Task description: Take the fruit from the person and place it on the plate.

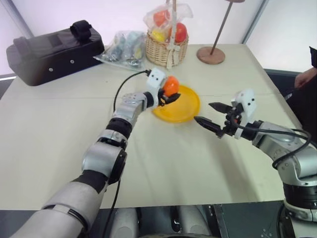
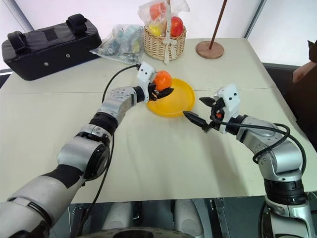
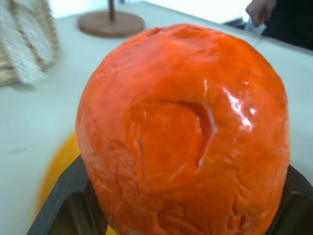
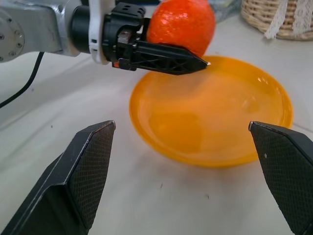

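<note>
Wicker basket point(image 1: 166, 51), black case point(image 1: 54, 52)

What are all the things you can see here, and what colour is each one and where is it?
Small round fruit: one, bright orange, in the left gripper above the plate's left rim.
Round shallow plate: one, yellow, mid-table.
Woven basket: one, tan, at the back, holding plastic-wrapped red, yellow and orange fruits.
Clear crinkled bag: one, left of the basket.
Padded case: one, black, back left.
Round wooden stand base: one, brown, back right.
Table: one, cream.
Person's hand: one, at the right edge.
Left gripper: black, around the fruit.
Right gripper: black, open, right of the plate.
</note>
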Robot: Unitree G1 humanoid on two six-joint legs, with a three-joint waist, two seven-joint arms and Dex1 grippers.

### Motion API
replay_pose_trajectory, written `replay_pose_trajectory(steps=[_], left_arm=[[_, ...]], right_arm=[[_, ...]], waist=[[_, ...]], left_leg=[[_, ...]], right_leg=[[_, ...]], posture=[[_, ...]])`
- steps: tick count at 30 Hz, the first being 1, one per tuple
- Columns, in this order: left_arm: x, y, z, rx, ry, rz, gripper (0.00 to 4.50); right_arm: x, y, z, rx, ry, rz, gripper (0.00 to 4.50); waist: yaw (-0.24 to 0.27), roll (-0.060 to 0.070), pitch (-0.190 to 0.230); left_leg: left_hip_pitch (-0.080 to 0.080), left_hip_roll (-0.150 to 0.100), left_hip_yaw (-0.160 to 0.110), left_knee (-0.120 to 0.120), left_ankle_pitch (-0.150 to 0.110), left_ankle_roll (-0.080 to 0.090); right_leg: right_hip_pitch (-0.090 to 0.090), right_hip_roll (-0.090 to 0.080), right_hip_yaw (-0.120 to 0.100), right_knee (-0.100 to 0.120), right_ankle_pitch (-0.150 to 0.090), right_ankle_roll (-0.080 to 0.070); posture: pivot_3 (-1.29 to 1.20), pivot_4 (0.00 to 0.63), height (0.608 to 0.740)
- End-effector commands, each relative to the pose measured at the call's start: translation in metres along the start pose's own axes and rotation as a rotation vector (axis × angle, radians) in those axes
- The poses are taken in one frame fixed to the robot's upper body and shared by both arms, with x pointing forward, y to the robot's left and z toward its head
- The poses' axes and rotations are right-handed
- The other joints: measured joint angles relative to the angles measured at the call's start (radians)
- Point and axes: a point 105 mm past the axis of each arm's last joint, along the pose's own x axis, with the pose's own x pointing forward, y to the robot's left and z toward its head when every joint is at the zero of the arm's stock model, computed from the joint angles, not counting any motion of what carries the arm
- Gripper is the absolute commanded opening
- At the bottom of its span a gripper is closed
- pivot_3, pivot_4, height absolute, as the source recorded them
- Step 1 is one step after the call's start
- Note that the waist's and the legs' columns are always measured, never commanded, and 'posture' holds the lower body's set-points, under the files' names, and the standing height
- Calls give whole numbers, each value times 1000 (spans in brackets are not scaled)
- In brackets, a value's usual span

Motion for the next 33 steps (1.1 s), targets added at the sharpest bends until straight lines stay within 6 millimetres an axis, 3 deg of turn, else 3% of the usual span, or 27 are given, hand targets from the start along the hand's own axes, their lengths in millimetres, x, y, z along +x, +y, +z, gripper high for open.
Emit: replay_pose_trajectory(steps=[1, 10, 18, 23, 33], left_arm=[[3, -2, 11, 54, -18, -20, 4423], [4, -1, 18, 71, -53, -8, 4423], [-20, 21, 62, -56, -268, 10, 4423], [-68, 45, 68, -42, -328, 98, 4423], [-164, 50, 24, -53, -217, 296, 4423]], right_arm=[[-5, 3, 12, -53, -35, -14, 4500], [-7, 3, 9, -47, -36, -27, 4500], [-5, -2, 11, -50, -39, -31, 4500], [-1, -5, 11, -53, -42, -27, 4500], [4, -26, 19, -61, -79, -70, 4500]], waist=[[0, 0, 0], [3, 0, 0], [0, 0, 0], [-7, 1, 0], [5, 0, 0]], left_leg=[[0, 0, 0, 0, 0, 0], [-1, 0, 0, 1, 0, 0], [-1, 0, 0, 0, 0, 0], [0, 0, 0, 0, 0, 0], [0, 1, 0, 2, 0, 0]], right_leg=[[0, 0, 0, 0, 0, 0], [0, 0, 0, 0, 0, 0], [-1, 0, 0, 0, 0, 0], [-1, 0, 1, 1, 0, 0], [1, -1, 1, 3, 0, 0]], posture=[[0, 150, 740], [0, 150, 740], [0, 150, 740], [0, 150, 740], [0, 150, 740]])
